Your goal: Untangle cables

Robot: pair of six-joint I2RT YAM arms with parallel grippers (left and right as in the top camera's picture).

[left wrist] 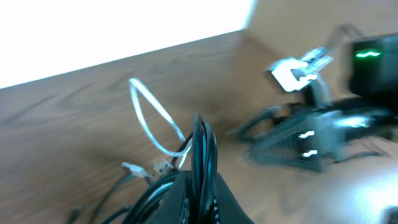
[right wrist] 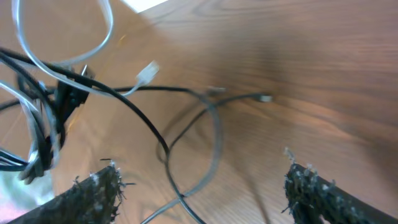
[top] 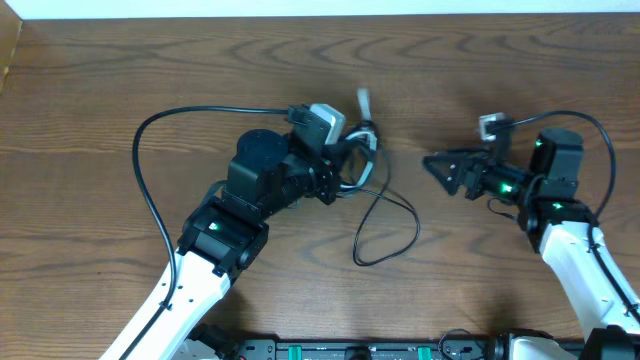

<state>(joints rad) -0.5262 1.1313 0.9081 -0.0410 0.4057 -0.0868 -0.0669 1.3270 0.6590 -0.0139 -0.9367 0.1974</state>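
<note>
The left hand is clenched on the tangled cables. Black cords run between its fingers, and a white cable arches just past its tip. A slack black loop hangs in the air between both hands. The right hand is released, spread wide and empty, near the bundle without touching it.

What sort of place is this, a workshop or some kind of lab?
Probably a robotics lab bench: a mechanical left arm and right arm reach over a wood-grain table, with cables tangled between them.
</note>
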